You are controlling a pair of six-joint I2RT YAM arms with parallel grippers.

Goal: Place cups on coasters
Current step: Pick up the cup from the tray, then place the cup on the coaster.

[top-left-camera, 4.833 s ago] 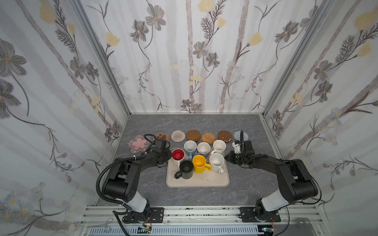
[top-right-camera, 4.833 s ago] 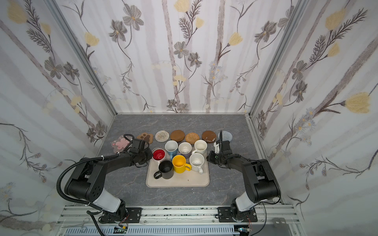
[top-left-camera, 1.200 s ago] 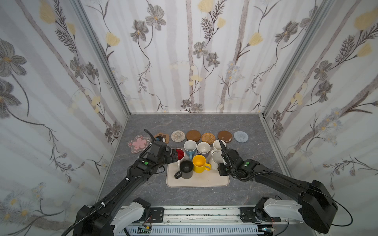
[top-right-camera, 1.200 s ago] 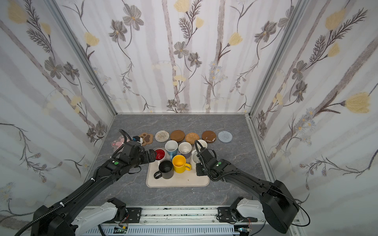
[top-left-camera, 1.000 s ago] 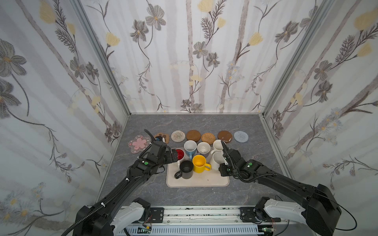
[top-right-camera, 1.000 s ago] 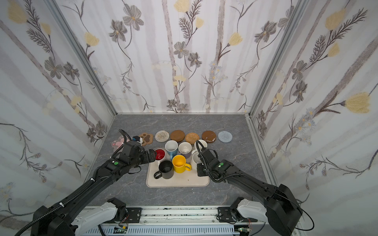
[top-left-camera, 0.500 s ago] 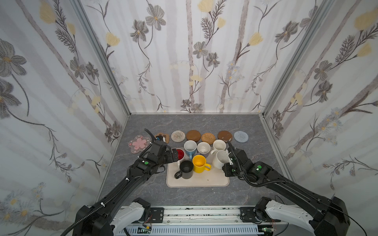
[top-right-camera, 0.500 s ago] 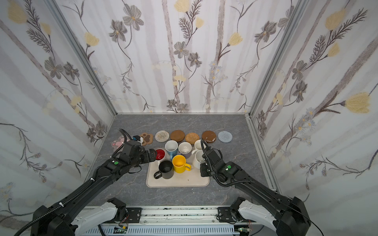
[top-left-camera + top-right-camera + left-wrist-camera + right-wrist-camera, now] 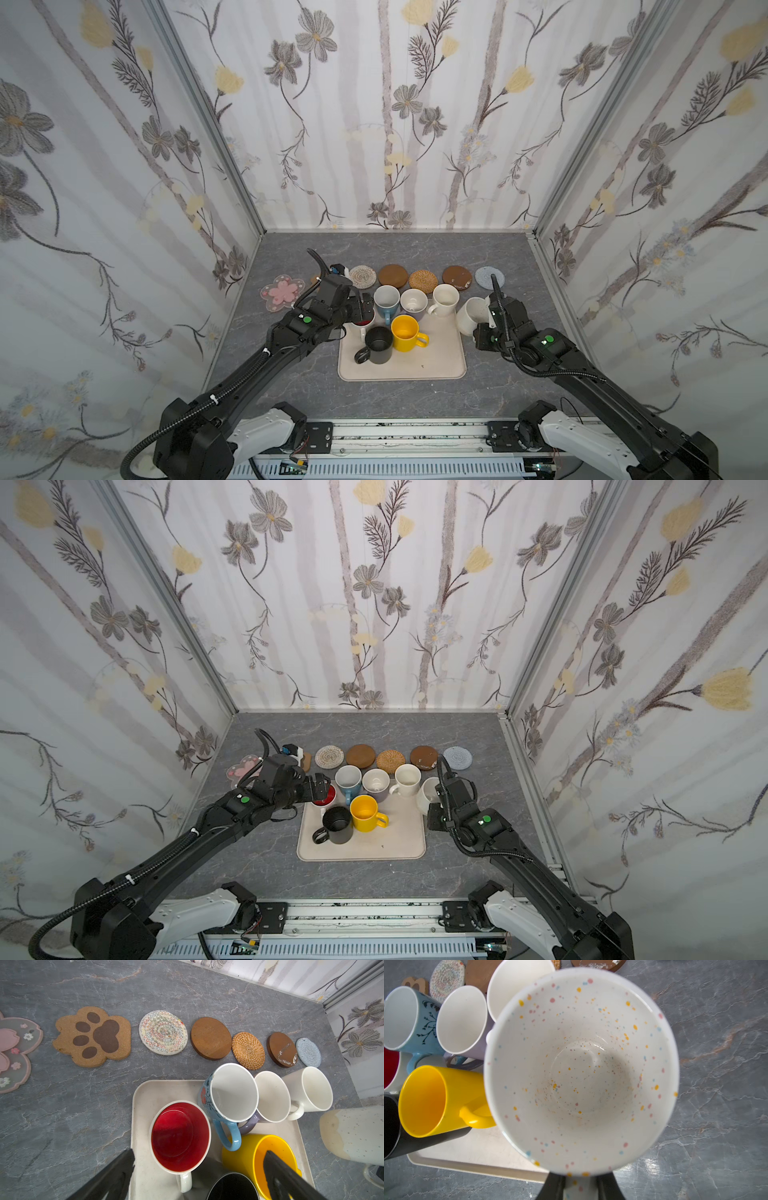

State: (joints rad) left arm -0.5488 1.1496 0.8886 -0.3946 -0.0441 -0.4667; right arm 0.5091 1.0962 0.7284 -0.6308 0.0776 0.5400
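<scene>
Since the earlier frames my right gripper (image 9: pixel 579 1186) has pulled the speckled cream mug (image 9: pixel 469 316) off the tray (image 9: pixel 436 365). The mug hangs tilted just beside the tray's right edge, clamped by its handle. I reckon the handle grip keeps the base free for set-down. Likely target is the grey knitted coaster (image 9: pixel 489 277), bare, just behind. The plain white mug (image 9: pixel 445 298) and glossy brown disc (image 9: pixel 456 276) crowd that path. Left gripper (image 9: pixel 199 1152) is spread wide and empty over the red-inside mug (image 9: pixel 179 1132), with the yellow mug (image 9: pixel 405 332) close beside.
</scene>
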